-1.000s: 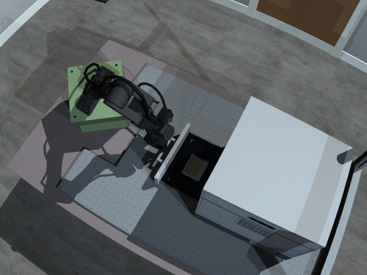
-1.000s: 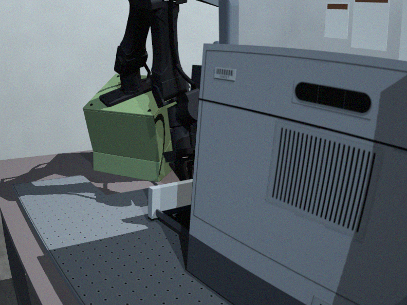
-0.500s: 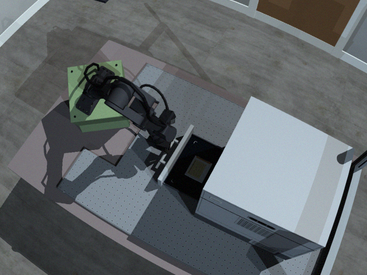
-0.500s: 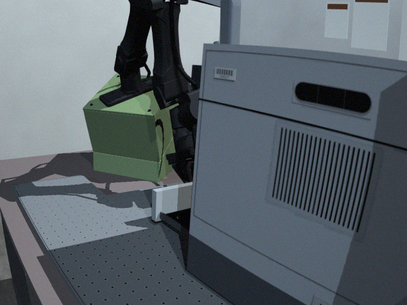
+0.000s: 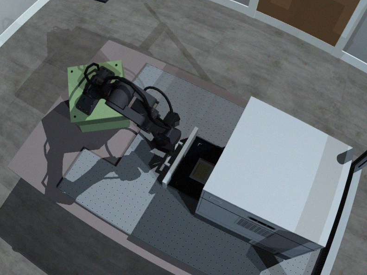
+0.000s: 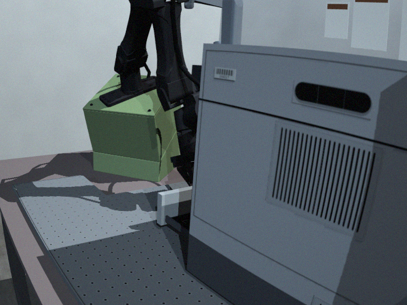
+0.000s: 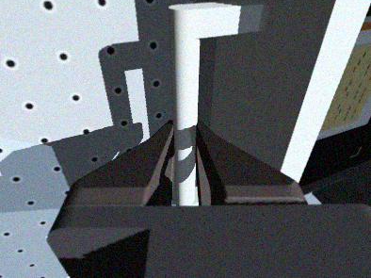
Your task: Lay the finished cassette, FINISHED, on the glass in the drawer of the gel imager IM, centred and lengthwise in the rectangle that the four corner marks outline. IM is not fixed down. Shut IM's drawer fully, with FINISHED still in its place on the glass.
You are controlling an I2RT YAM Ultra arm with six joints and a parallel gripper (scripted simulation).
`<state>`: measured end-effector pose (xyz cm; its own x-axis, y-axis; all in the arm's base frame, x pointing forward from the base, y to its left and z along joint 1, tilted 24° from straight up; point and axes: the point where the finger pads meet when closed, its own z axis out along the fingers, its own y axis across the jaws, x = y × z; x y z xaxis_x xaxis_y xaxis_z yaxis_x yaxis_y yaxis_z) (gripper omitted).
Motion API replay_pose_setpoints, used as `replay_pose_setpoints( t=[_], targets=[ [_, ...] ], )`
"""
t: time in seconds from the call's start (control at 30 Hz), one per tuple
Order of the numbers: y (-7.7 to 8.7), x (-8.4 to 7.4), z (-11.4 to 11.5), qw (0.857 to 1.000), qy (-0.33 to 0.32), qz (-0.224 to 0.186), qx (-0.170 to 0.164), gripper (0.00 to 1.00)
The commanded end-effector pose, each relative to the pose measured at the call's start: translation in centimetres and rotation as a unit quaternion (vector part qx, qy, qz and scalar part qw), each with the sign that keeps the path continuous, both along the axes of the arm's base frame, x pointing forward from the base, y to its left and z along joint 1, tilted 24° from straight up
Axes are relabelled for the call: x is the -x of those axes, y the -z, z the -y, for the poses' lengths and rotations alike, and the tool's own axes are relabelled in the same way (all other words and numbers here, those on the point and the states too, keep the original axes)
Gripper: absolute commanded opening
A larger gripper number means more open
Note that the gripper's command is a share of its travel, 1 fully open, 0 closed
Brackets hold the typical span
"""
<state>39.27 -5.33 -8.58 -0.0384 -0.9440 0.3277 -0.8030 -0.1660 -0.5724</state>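
The gel imager IM point(image 5: 275, 165) point(image 6: 288, 169) is a big white-grey box on the perforated board. Its drawer is partly out, with the white front panel point(image 5: 181, 154) point(image 6: 172, 202) point(image 7: 320, 89) towards the arm. The tan cassette FINISHED point(image 5: 201, 170) point(image 7: 350, 93) lies flat on the black glass point(image 5: 183, 177), partly under IM's overhang. A white corner mark point(image 5: 199, 144) shows on the glass. My gripper point(image 5: 167, 162) point(image 7: 185, 129) is shut on the white handle bar point(image 7: 185, 74) of the drawer front. In the exterior view, IM hides the fingers.
The arm stands on a green base block point(image 5: 98, 115) point(image 6: 125, 138) at the table's back left. The perforated board point(image 5: 122, 195) point(image 6: 102, 267) lies around IM. A grey post point(image 6: 230, 20) rises behind IM.
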Motion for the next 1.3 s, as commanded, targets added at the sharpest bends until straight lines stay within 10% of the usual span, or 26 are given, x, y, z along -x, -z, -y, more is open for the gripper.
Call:
replay_pose_setpoints(
  t=[0.0, 1.27],
  targets=[
    [-0.05, -1.50, -0.69, 1.000, -0.008, 0.005, -0.006, 0.00],
    [-0.28, -1.91, -0.64, 1.000, -0.007, 0.010, -0.006, 0.00]
  ],
)
